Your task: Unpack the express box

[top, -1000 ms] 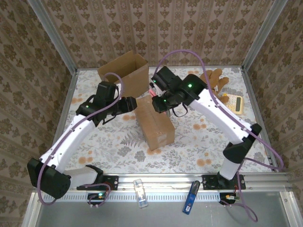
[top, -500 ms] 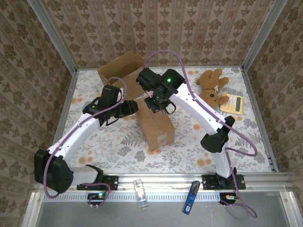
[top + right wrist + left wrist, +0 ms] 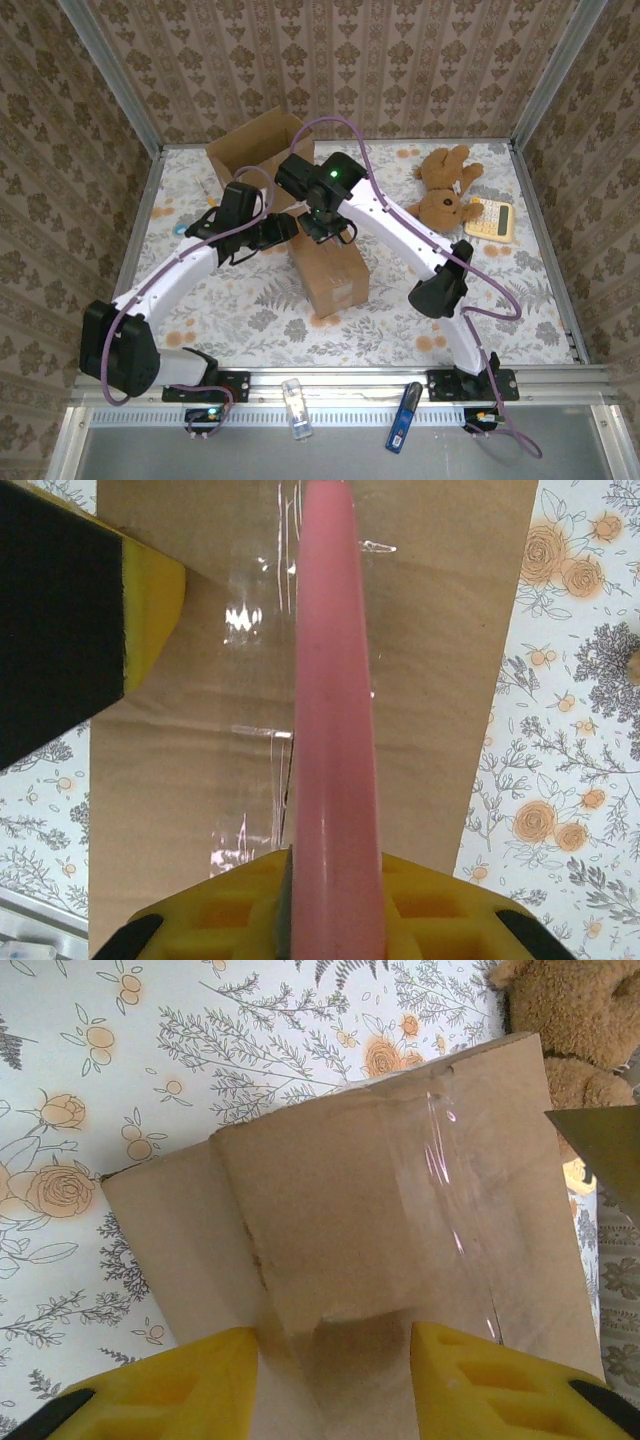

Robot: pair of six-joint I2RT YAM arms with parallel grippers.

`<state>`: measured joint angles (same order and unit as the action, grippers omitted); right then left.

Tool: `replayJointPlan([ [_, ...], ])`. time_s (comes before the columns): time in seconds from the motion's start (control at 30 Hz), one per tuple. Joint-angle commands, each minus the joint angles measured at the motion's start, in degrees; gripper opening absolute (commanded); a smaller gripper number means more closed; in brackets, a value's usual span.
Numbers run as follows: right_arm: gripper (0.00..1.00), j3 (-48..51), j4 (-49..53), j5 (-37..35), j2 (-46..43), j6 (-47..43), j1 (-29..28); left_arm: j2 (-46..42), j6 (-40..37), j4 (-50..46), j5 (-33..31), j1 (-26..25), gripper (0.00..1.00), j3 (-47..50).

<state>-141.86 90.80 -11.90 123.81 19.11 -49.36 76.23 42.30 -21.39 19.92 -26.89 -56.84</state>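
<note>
The express box (image 3: pixel 327 272), a brown carton sealed with clear tape, lies in the middle of the table. My left gripper (image 3: pixel 284 229) is at its far left corner. In the left wrist view its yellow fingers (image 3: pixel 190 1385) stand apart over the cardboard (image 3: pixel 380 1210), so the left gripper (image 3: pixel 335 1370) is open with nothing gripped. My right gripper (image 3: pixel 322 224) hovers over the box's far end, shut on a pink tool (image 3: pixel 328 680). The tool points along the taped seam of the box top (image 3: pixel 440 630). The right gripper (image 3: pixel 330 880) clamps the tool's rear.
An open empty carton (image 3: pixel 262 150) stands at the back left. A brown teddy bear (image 3: pixel 445 188) and a yellow calculator (image 3: pixel 492 218) lie at the back right. A clear item (image 3: pixel 293 408) and a blue item (image 3: pixel 403 415) rest on the near rail.
My right arm has swung left, bringing the pink tool lower over the box's far end and uncovering the teddy bear. My left gripper has shifted slightly right, closer to the box corner.
</note>
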Motion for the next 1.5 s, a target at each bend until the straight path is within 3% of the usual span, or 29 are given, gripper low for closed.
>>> replayJointPlan([
  [0.0, 0.00, -2.1, 1.7, -2.0, 0.9, 0.9, -0.2, 0.5, 0.9, 1.9, 1.5, 0.4, 0.46, 0.7],
  [0.3, 0.00, -2.2, 1.2, -2.6, 1.4, 1.1, -0.1, 1.0, 1.2, 2.7, 1.7, 0.4, 0.51, 1.2],
  [1.47, 0.00, -0.3, 0.8, -4.8, 4.0, 5.5, -0.5, 0.9, 1.9, 4.9, 2.2, 0.4, 0.48, 6.9],
])
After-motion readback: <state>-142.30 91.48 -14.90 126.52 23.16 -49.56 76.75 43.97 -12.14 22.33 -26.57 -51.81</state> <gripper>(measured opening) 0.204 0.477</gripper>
